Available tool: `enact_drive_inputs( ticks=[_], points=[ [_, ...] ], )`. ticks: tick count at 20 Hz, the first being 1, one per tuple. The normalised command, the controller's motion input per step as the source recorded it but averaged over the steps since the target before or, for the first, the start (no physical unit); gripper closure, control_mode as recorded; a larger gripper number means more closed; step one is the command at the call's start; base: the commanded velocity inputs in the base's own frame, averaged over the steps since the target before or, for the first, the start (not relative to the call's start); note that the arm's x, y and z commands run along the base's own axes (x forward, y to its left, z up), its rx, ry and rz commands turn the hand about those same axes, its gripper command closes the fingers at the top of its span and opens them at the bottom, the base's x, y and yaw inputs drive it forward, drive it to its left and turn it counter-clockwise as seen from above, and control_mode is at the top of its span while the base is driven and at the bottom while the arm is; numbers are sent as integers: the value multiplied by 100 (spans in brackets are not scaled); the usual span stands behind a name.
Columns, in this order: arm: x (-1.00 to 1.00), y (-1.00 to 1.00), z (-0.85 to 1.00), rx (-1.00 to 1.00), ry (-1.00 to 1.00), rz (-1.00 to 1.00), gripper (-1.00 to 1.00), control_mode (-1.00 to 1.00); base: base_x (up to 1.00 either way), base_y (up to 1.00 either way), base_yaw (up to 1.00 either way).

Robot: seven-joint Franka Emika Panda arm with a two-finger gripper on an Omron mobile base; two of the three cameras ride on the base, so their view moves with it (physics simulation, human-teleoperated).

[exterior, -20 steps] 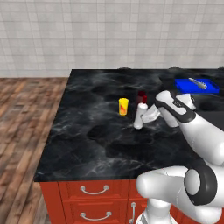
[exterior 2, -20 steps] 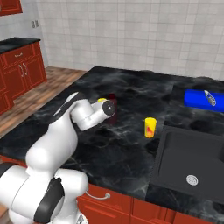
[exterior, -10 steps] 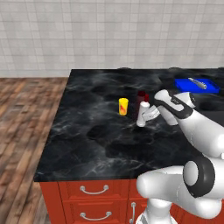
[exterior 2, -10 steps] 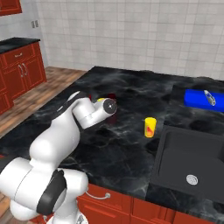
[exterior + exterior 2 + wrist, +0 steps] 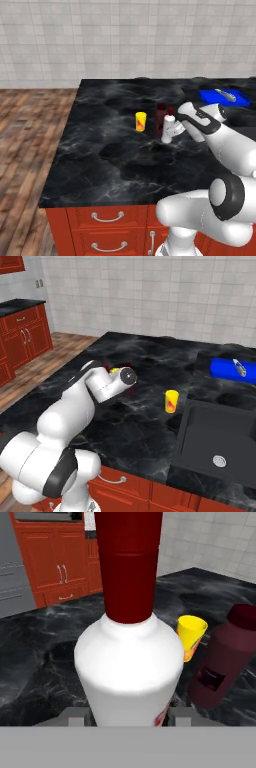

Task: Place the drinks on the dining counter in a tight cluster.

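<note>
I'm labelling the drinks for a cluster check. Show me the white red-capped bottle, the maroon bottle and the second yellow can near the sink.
white red-capped bottle [image 5: 130, 662], hand view, white shoulder.
maroon bottle [image 5: 225, 657], hand view, body.
yellow can [image 5: 171, 401], right base view, side wall.

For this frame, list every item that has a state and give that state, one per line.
gripper: shut on the white red-capped bottle.
white red-capped bottle: capped, upright, held beside the maroon bottle.
maroon bottle: capped, standing on the dining counter.
yellow can: upright, left of the maroon bottle.
second yellow can: upright, alone near the sink.
</note>
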Motion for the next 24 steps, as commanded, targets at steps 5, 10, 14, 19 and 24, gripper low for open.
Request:
enact_drive_inputs(
  ticks=[5,10,14,19,24],
  points=[
    [1,-42,-1,2,0,-2,100,-100,0,0,0],
    [16,-35,-5,0,0,-3,100,-100,0,0,0],
    [27,-30,-10,0,0,-3,100,-100,0,0,0],
    [26,-27,-16,0,0,0,100,-100,0,0,0],
    [37,-15,-14,0,0,0,100,-100,0,0,0]
  ],
)
